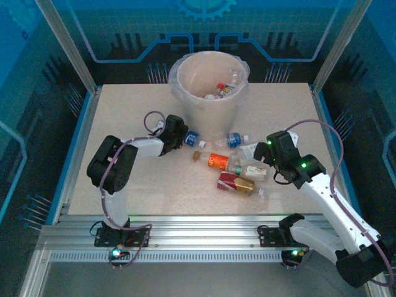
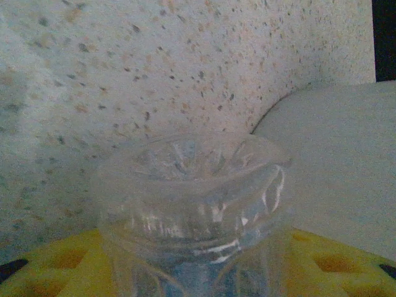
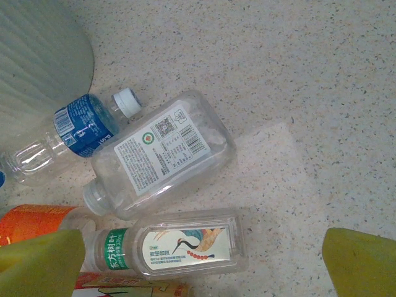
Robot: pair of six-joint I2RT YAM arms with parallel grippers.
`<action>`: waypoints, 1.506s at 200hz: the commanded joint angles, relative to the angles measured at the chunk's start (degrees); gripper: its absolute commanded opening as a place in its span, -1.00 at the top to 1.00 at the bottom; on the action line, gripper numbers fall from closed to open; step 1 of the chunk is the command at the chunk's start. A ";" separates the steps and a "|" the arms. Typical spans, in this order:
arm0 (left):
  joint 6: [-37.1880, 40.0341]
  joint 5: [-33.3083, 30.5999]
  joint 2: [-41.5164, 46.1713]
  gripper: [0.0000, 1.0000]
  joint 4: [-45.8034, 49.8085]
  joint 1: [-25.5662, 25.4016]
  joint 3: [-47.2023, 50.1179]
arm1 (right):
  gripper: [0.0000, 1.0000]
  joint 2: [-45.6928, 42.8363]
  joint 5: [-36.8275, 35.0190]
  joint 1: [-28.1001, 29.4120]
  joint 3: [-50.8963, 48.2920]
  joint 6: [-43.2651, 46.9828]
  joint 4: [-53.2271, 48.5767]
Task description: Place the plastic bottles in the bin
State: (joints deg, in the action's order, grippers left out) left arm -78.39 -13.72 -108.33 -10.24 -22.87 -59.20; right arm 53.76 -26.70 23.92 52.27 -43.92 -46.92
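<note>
Both arms wear white shells between bulky black joints: the left arm (image 1: pixel 114 167) at 8 o'clock in the top view, the right arm (image 1: pixel 328 198) at 4 o'clock. A mauve cable (image 1: pixel 146 121) loops along each. Green lights (image 1: pixel 303 164) dot the right wrist and both bases. The right fingers (image 3: pixel 362 263) are yellow-green, and the left fingers (image 2: pixel 55 266) are yellow with cut-out pockets.

1. Table (image 3: pixel 309 74): pale beige with dark speckles
2. Bin (image 1: pixel 210 117): pale beige inside
3. Blue-label bottle (image 3: pixel 74 133): clear, with a white cap
4. White-label bottle (image 3: pixel 164 154): clear, black print with a small green mark
5. Green-label bottle (image 3: pixel 179 244): clear, white panel picturing a crane
6. Orange bottle (image 3: pixel 28 226): orange label
7. My right fingers (image 3: pixel 359 260) and my left fingers (image 2: pixel 43 281) are yellow
</note>
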 commanded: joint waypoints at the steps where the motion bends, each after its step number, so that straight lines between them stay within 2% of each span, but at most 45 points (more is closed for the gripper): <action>1: -2.24 -2.51 4.98 0.11 -4.76 1.58 3.50 | -0.99 -0.21 0.18 -0.87 0.02 0.20 0.33; 51: 0.63 -8.38 15.55 0.18 -4.06 3.61 10.15 | -0.99 -0.18 0.64 -0.98 -0.19 0.01 0.57; 80: 5.17 -14.84 24.20 0.25 -0.03 4.16 13.35 | -0.99 -0.23 1.16 -1.04 -0.15 -0.17 0.69; 119: 19.18 -22.62 37.20 0.29 1.78 4.28 16.33 | -0.99 -0.58 1.55 -1.07 -0.41 -0.16 1.16; 134: 26.29 -23.51 41.40 0.29 2.44 4.24 15.90 | -0.99 -0.58 1.71 -1.07 -0.58 -0.15 1.55; 166: 36.53 -24.39 48.65 0.29 3.12 4.25 14.15 | -0.99 -0.33 2.00 -1.16 -0.85 -0.22 2.52; 193: 43.45 -22.98 51.63 0.29 1.81 4.24 10.89 | -0.99 0.03 2.21 -1.18 -0.77 -0.27 2.84; 224: 49.28 -16.80 50.49 0.28 -2.55 4.24 5.45 | -0.99 0.38 2.45 -1.17 -0.68 -0.37 3.19; 301: 55.60 -1.10 35.52 0.28 -11.41 3.40 -12.38 | -0.99 0.43 2.60 -1.20 -0.42 -0.45 2.97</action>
State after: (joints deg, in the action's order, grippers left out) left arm -27.05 -21.45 -67.90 -16.40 -19.03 -65.43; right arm 54.19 -24.03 23.55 52.05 -43.94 -44.47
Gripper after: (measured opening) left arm 0.532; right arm 0.996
